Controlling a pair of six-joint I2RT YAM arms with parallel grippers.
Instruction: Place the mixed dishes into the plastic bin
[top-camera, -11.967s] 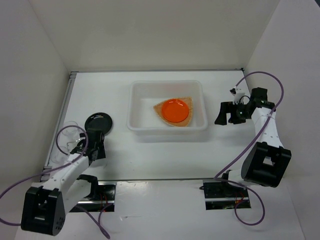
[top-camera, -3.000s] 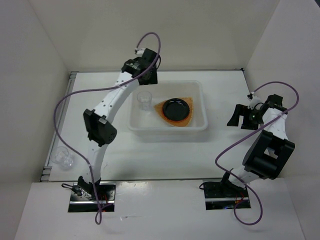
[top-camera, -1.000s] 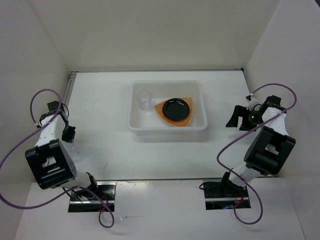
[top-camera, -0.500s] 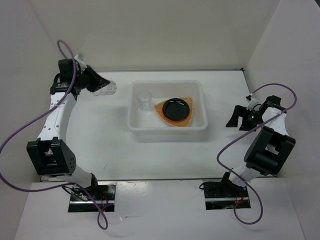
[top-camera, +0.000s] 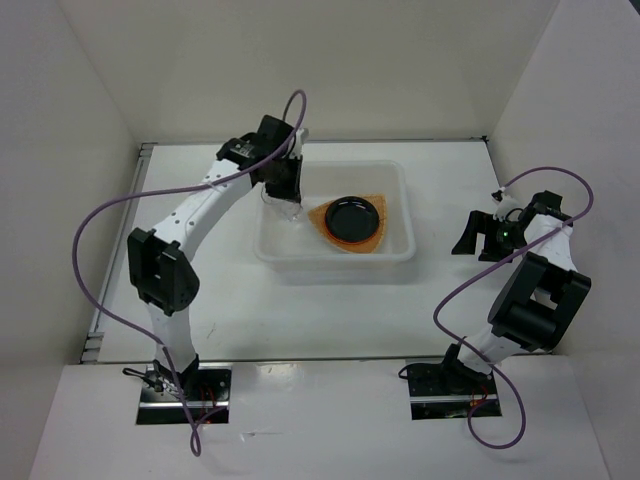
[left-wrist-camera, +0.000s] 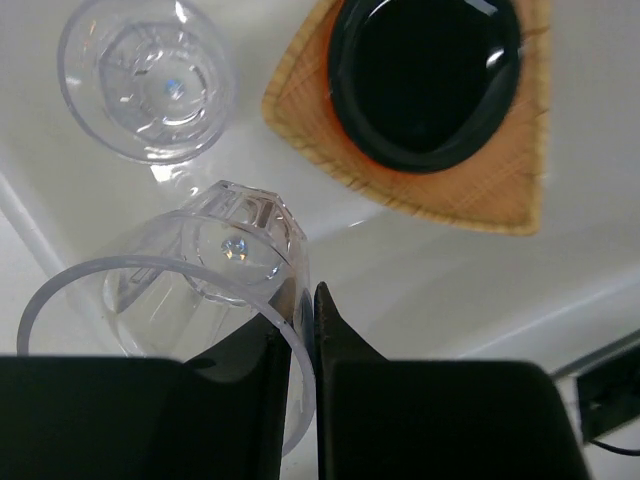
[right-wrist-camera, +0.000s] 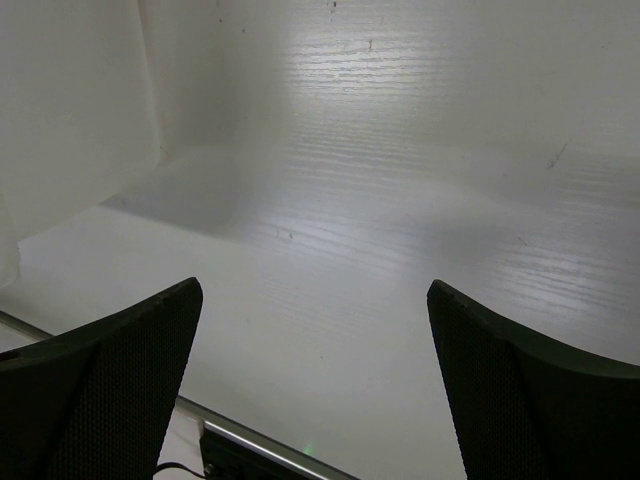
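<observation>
Currently the left arm (top-camera: 200, 205) stretches from its near base out over the far-left corner of the plastic bin (top-camera: 335, 258), which sits in the middle of the worktop (top-camera: 300, 310). The left tool (left-wrist-camera: 303, 320) is clamped on a clear plastic cup (left-wrist-camera: 215, 260): its two fingers (left-wrist-camera: 420, 420) are nearly together, with one side of the cup's thin wall pinched between them at the rim. The cup hangs tilted, its mouth towards the wrist camera and its faceted base pointing down into the bin, clear of the floor as far as can be told.

Just beside it, at the left end of the bin, a second clear cup (left-wrist-camera: 147, 75) stands upright on the bin floor. To the right of both cups the tan woven dish (left-wrist-camera: 500, 190) lies flat in the bin. The glossy black plate (left-wrist-camera: 425, 75) sits on top of it, and only a thin edge of the orange plate (left-wrist-camera: 385, 180) shows between the two.

At the right edge of the worktop, well apart from the bin, the right tool (top-camera: 470, 235) hovers with its fingers spread wide and nothing between them. Its wrist view shows mostly bare white worktop, with a corner of the bin and the worktop's metal edge rail.
</observation>
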